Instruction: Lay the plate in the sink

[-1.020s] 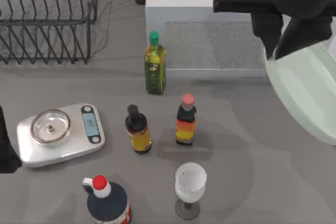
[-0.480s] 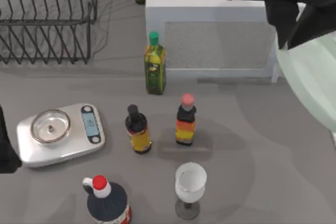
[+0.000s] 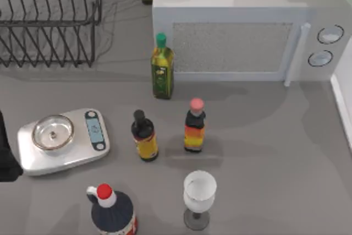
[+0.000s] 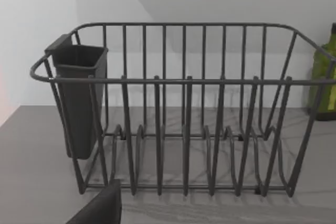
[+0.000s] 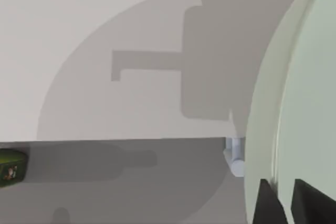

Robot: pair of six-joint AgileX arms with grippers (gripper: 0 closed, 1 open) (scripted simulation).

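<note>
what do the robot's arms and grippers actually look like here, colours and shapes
Little of them shows. The right gripper has two flat, matt black fingers with squared tips, plain and unmarked, no cables visible. Of the left arm the top view shows a dark, near-black rounded body at the table's left edge, and the left wrist view a charcoal slab with a straight slanted edge. No markings on either.

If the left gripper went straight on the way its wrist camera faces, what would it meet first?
Most likely the black wire dish rack, which stands squarely ahead on the grey counter. Nothing shows between them, though depth is hard to judge.
</note>
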